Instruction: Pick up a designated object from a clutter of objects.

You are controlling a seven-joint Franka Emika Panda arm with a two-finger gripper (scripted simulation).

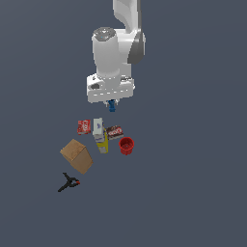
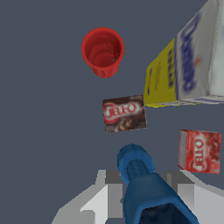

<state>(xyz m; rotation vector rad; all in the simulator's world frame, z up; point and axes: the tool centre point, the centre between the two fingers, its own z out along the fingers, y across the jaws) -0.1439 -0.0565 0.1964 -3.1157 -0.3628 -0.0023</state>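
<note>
Grey-blue bare floor all round; gripper clamped on blue piece; clutter below.

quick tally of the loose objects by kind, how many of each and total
boxes and packets: 4 (tan cardboard box, red packet, brown packet, white and yellow box)
cups: 1 (red cup)
clamps: 1 (black clamp)
blue pieces: 1 (blue piece, held in the tool)
total: 7
</note>
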